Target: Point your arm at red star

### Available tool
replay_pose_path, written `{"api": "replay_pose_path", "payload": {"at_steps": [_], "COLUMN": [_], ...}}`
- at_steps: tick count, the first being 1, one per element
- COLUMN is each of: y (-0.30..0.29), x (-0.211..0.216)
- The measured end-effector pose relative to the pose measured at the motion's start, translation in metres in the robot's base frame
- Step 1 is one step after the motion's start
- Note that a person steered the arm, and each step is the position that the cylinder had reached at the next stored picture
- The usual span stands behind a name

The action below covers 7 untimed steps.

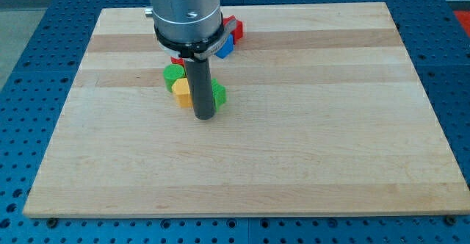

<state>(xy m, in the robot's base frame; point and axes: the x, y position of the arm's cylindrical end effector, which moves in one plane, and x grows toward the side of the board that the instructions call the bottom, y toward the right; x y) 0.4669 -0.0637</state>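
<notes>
Tip (203, 117) nearest camera, bare rod, grasping nothing, touching yellow block (181, 93) at left, green block (218, 95) at right. Second green block (172, 73) beyond. Red block (233, 27), blue block (225, 48) far side; star shape unconfirmed, arm hid it. Risk: moving far would shove cluster into target.

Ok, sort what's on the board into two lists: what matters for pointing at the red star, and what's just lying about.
For the job:
- my tip, at the cluster's bottom edge
- red block, partly hidden behind the arm; star shape cannot be confirmed

Lying about:
- yellow block
- green block, left of the rod
- green block, right of the rod
- blue block
- wooden board
</notes>
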Motion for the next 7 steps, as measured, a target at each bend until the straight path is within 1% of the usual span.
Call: {"api": "replay_pose_path", "payload": {"at_steps": [1,2,3,4,5,6,7], "y": [0.037,0.087,0.098,0.106,0.095,0.095,0.118], "x": [0.001,-0.002,-0.01,-0.03,-0.022,-0.035,-0.097]}}
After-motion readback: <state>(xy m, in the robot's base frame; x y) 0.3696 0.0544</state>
